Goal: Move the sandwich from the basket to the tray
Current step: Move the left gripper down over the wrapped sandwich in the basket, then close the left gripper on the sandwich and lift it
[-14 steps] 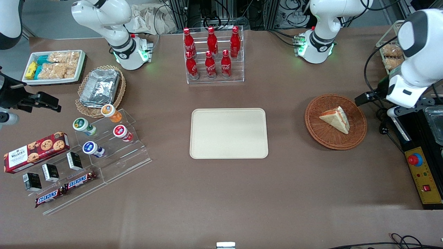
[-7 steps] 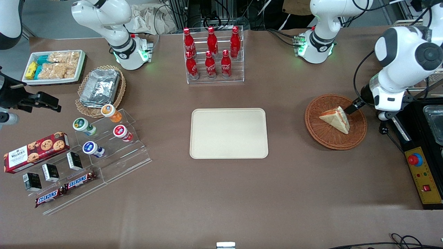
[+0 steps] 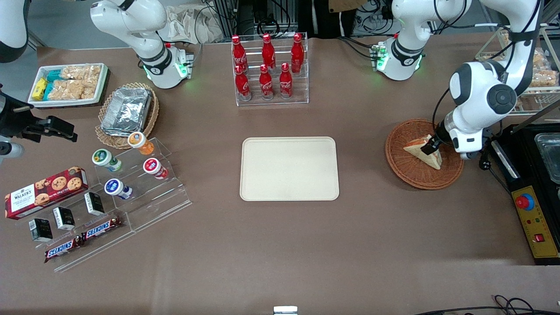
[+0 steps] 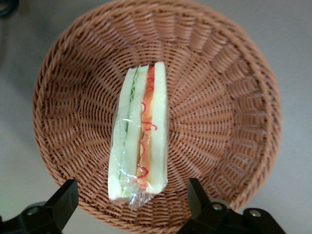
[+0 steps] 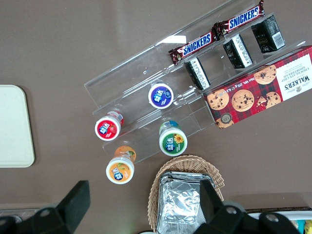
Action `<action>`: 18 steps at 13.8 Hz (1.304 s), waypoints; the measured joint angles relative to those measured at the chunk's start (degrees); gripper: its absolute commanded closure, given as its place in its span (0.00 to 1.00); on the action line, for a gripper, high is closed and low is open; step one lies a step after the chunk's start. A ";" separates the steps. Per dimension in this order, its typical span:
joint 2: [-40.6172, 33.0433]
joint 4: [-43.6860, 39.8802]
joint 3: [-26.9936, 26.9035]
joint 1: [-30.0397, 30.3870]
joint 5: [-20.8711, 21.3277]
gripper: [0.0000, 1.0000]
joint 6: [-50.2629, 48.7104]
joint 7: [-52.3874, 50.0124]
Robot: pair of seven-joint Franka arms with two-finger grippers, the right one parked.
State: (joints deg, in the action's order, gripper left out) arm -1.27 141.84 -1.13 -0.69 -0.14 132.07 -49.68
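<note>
My arm is glossy white with rounded shells, dark grey discs capping the joints, and black cables looping alongside. My gripper (image 3: 431, 146) is over the basket (image 3: 411, 173); its fingers (image 4: 62, 200) are matte black and blocky.

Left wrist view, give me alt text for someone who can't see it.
A plastic-wrapped sandwich lies on edge in a round woven basket, its red and green filling showing. The open gripper hovers above it, one finger on each side, not touching.
</note>
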 measured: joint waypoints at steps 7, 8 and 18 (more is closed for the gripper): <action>8.11 0.13 0.00 0.03 -3.21 0.07 7.16 -0.68; 9.29 0.12 -0.01 0.04 -3.25 0.16 8.55 -0.70; 6.64 -2.04 0.01 -0.01 -3.25 0.69 3.74 -2.26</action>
State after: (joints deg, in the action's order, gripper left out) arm 5.37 139.80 -1.11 -0.71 -3.39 135.81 -51.94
